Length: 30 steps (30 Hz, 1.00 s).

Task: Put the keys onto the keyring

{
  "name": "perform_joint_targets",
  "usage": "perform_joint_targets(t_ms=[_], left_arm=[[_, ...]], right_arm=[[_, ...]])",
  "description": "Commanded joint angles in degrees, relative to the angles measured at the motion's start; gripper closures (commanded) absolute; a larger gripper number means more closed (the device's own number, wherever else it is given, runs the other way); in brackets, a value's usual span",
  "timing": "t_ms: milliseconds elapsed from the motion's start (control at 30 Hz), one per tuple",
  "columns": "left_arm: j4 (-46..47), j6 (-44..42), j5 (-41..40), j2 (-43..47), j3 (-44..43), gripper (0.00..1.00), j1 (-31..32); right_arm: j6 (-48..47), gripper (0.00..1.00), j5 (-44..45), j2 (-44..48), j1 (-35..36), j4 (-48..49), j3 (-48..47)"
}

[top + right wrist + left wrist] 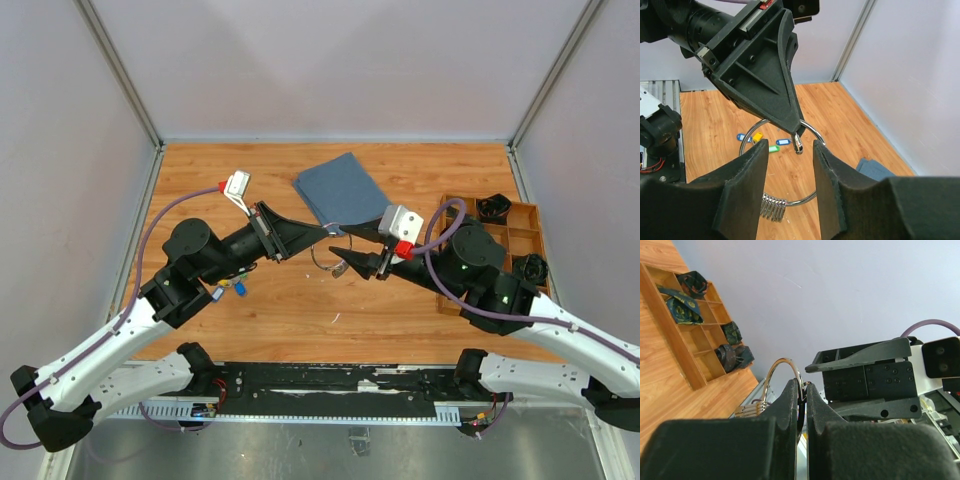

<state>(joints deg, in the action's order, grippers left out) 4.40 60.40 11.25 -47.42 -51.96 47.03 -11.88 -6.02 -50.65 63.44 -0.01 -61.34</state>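
Left pincer [801,386] clamps the keyring [784,360]; right pincer [790,146] stands apart just beside it; keys [773,148] lie on the counter [710,125].

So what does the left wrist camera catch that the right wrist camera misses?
Only the left wrist view shows the wooden tray with dark rolled bundles in its compartments. Only the right wrist view shows the tagged keys lying on the table and a corner of the blue cloth. Both show the keyring pinched in the shut left pincer.

Keyring [773,206] arc partly hidden behind right claw [790,150].
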Motion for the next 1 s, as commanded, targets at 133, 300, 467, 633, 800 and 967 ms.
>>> perform_joint_targets(t_ms=[133,300,467,633,800,967], left_arm=[[2.5,-0.8,1.0,0.1,0.2,1.00,0.3],[2.8,-0.8,1.4,0.1,0.2,1.00,0.3],[3.0,-0.9,1.7,0.2,0.3,0.99,0.3],[3.3,-0.9,1.7,0.4,0.5,0.99,0.3],[3.3,-1.2,1.6,0.4,0.5,0.99,0.3],[3.5,-1.6,1.7,0.6,0.5,0.93,0.2]], right_arm=[[0.0,0.65,0.2,0.7,0.0,2.5,-1.5],[0.1,0.69,0.3,-0.1,0.0,1.9,-1.9],[0.1,0.71,0.7,-1.0,0.0,1.3,-2.3],[0.1,0.78,0.7,-1.2,0.0,1.0,-2.5],[0.3,0.94,0.7,-1.1,0.0,0.8,-2.6],[0.6,0.99,0.6,-1.2,0.0,0.0,-3.2]])
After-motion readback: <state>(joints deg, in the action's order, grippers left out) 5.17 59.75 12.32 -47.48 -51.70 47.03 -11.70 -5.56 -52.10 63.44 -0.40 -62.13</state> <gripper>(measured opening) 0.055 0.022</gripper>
